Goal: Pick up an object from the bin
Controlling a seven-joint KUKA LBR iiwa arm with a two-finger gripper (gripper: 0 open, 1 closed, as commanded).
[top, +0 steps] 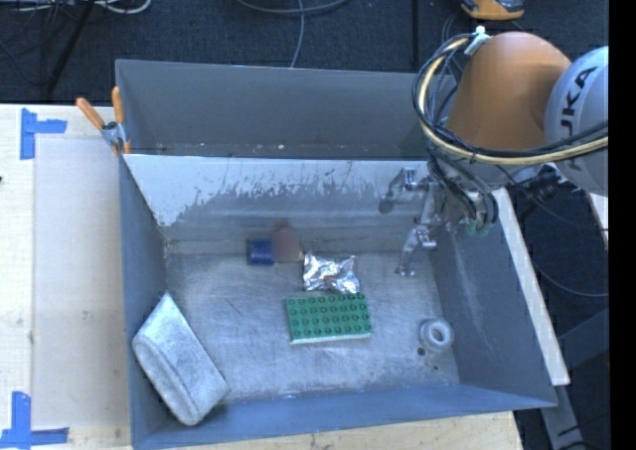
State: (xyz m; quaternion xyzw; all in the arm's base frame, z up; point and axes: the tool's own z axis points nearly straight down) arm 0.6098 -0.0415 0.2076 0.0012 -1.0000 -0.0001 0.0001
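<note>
Nothing is picked up yet: the gripper (400, 229) hangs with its fingers (407, 259) spread and empty, near the right rear wall of the grey metal bin (298, 120). A crumpled silver foil wad (331, 273) lies nearest the fingers, toward the bin's middle, with a flat green studded plastic plate (329, 319) just beyond it. Closing on a thing and lifting it remain.

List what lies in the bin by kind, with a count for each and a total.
blue block: 1
brownish piece, too blurred to name: 1
crumpled foil wad: 1
green studded plate: 1
grey padded slab: 1
pale ring: 1
Total: 6
</note>
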